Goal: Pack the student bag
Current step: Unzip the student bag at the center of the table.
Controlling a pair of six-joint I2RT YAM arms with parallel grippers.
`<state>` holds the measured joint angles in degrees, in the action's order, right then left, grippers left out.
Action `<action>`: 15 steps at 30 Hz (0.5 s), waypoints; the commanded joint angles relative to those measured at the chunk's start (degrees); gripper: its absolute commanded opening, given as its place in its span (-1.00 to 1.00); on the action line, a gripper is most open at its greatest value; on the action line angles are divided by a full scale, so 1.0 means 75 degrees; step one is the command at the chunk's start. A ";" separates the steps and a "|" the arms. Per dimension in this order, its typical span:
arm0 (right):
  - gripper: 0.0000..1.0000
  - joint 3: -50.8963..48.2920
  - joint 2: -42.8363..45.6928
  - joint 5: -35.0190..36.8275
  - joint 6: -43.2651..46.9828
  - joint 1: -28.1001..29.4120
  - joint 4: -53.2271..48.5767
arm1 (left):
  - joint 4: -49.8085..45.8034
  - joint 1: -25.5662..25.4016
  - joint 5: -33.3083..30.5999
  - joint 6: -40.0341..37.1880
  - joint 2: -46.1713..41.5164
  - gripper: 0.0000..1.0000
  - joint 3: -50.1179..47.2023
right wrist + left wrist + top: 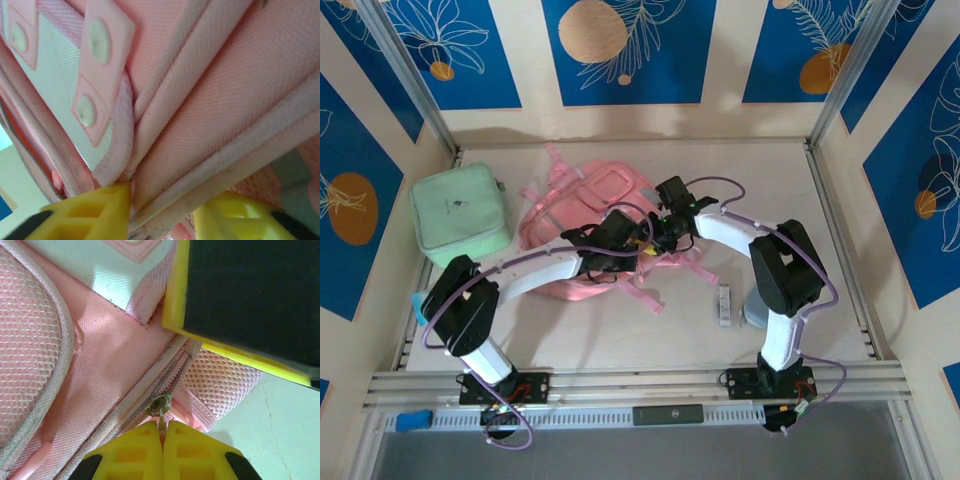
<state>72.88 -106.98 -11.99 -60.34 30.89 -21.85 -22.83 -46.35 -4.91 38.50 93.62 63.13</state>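
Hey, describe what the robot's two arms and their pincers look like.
Both the left arm and right arm have white curved shells between chunky black joints, on black bases. A thin purple cable loops along each. The left pincer and right pincer each have two bright yellow fingers with moulded hollows and black backing.

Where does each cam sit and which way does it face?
Top: above and behind the bases, facing down at the table; both arms reach the bag.
Left wrist: on the left arm, facing the zip; left gripper shut on the zip pull.
Right wrist: on the right arm, on bag fabric; right gripper straddles a seam.
Shared: all see the bag.
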 commanded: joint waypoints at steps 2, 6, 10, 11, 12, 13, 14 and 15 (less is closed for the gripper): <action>-0.60 0.0541 -0.0308 0.0501 0.0261 -0.0222 -0.0077 | -0.0258 -0.0043 0.0328 -0.0188 -0.0487 -1.00 -0.0150; -0.88 0.0772 -0.0244 0.0331 0.1018 -0.0738 -0.0174 | -0.0687 -0.0041 0.0371 -0.0332 -0.0839 -1.00 -0.0560; -1.00 0.1035 -0.0239 -0.0191 0.1453 -0.1436 -0.0177 | -0.1291 -0.0054 0.0107 -0.0559 -0.1486 -1.00 -0.1077; -1.00 0.1193 -0.0313 -0.0377 0.1573 -0.1621 -0.0212 | -0.1457 -0.0036 0.0029 -0.0616 -0.1660 -1.00 -0.1223; -1.00 0.1431 -0.0428 -0.0429 0.1681 -0.1751 -0.0385 | -0.1608 -0.0032 -0.0077 -0.0636 -0.1855 -1.00 -0.1353; -1.00 0.1606 -0.0545 -0.0469 0.1767 -0.1828 -0.0549 | -0.1721 -0.0033 -0.0174 -0.0654 -0.1998 -1.00 -0.1444; -1.00 0.1832 -0.0650 -0.0498 0.1890 -0.1865 -0.0730 | -0.1816 -0.0031 -0.0260 -0.0668 -0.2133 -1.00 -0.1533; -1.00 0.2010 -0.0730 -0.0511 0.1966 -0.1858 -0.0873 | -0.1842 -0.0020 -0.0305 -0.0610 -0.2238 -1.00 -0.1588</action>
<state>83.35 -111.20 -17.58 -50.00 19.20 -28.01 -27.86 -46.39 -5.67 35.29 79.90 53.01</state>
